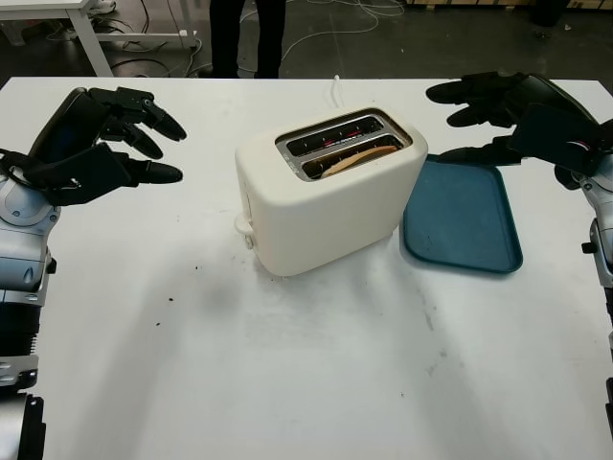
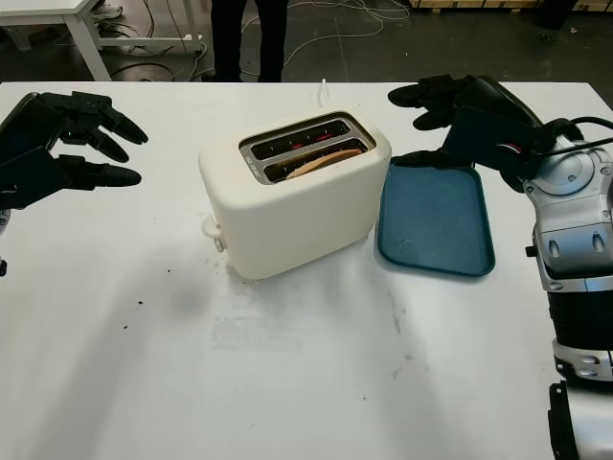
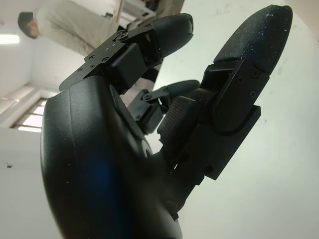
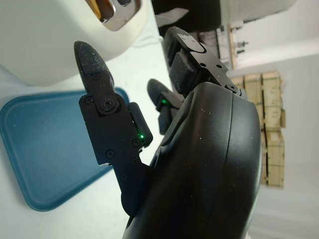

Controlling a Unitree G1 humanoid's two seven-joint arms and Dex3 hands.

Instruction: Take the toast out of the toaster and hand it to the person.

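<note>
A cream two-slot toaster [image 1: 326, 196] stands in the middle of the white table. A slice of brown toast [image 1: 359, 159] sits low in its nearer slot; the farther slot shows only metal and red elements. My left hand [image 1: 115, 134] hovers open over the table well to the left of the toaster. Open too, my right hand [image 1: 488, 110] hangs above the far edge of the blue tray [image 1: 465, 220], to the right of the toaster. A person [image 1: 246, 34] in dark trousers stands beyond the table's far edge.
The blue tray lies flat just right of the toaster and holds nothing. A white cord [image 1: 336, 88] runs from the toaster toward the far edge. A few dark crumbs [image 1: 182, 287] dot the table [image 1: 287, 383] in front. A white desk leg [image 1: 86, 34] stands far left.
</note>
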